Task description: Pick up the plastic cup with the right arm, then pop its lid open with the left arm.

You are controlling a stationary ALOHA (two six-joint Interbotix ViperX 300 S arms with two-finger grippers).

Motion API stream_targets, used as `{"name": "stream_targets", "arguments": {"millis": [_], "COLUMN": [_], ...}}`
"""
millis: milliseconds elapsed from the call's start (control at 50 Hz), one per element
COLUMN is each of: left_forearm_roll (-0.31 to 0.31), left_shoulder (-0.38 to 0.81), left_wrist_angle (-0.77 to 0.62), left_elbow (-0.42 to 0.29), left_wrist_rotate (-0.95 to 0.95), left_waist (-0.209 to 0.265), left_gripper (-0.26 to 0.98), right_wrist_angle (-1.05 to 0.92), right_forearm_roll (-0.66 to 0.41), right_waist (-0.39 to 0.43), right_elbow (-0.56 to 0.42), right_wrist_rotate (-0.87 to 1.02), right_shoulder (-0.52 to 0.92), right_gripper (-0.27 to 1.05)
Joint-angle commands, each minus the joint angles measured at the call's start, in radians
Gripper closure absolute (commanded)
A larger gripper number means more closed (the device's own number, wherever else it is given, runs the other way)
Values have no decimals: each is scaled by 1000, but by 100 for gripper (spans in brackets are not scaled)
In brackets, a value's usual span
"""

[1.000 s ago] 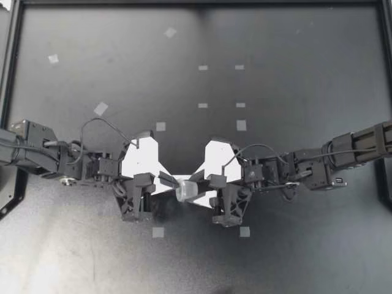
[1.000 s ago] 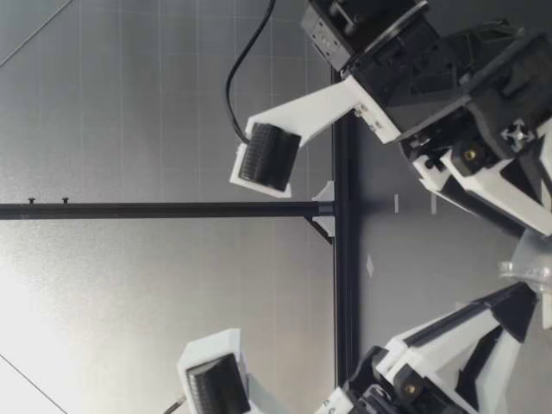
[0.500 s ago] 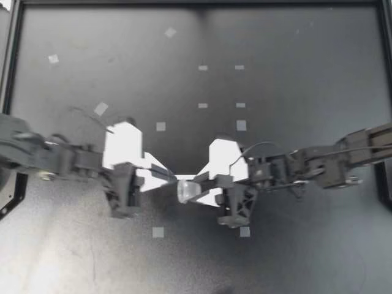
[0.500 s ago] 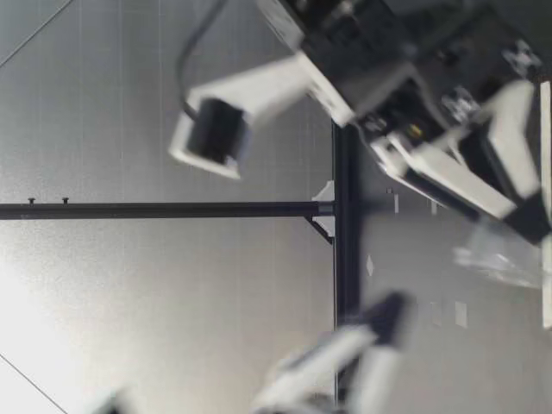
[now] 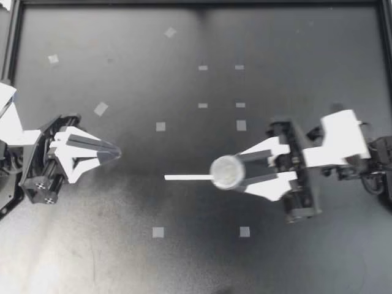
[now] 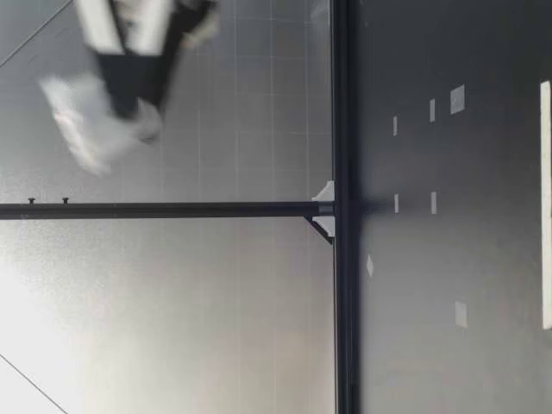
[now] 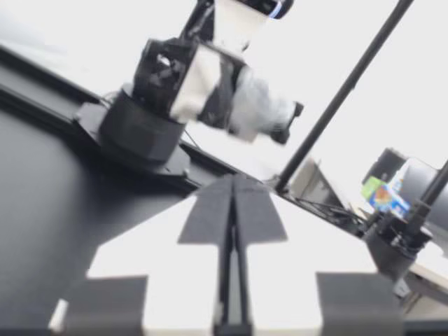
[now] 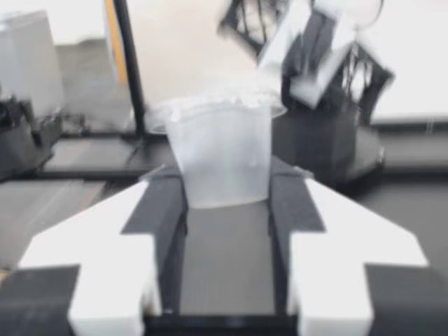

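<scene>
Clear plastic cup (image 5: 227,172) sits pinched upright in my right tool (image 5: 239,172), mid-carry I'd say; left tool (image 5: 114,153) closed, empty. Next: keep it level.

White wedge-shaped fingers (image 5: 269,147) faced in black, on black housings.

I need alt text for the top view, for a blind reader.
My right gripper holds a small clear plastic cup over the black table, near the end of a thin white strip. My left gripper, shut and empty, is far from it.
</scene>
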Motion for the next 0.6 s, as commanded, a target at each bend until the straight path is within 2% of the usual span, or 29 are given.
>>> {"name": "stream_targets", "arguments": {"millis": [0,200,400,460,580], "left_forearm_roll": [20,40,28,25,25], "left_shoulder": [14,92,156,178,222], "left_wrist_angle": [34,112,107,98,94], "left_elbow": [-58,-173,-238,-262,-304], "left_wrist_rotate": [-6,-18,-138,-192,-318], "left_waist": [-2,-2,-2,-2,-2], "left_gripper": [66,44,17,12,12], "right_wrist_angle": [-54,-54,-51,-48,-26], "right_forearm_roll": [3,0,0,0,0], "right_waist": [3,3,3,3,3], "right_elbow": [-11,-72,-106,-107,-118], "right_wrist_rotate": [-20,-63,-181,-207,-236], "right_shoulder": [-3,51,83,84,87], "right_gripper": [45,45,45,45,45]}}
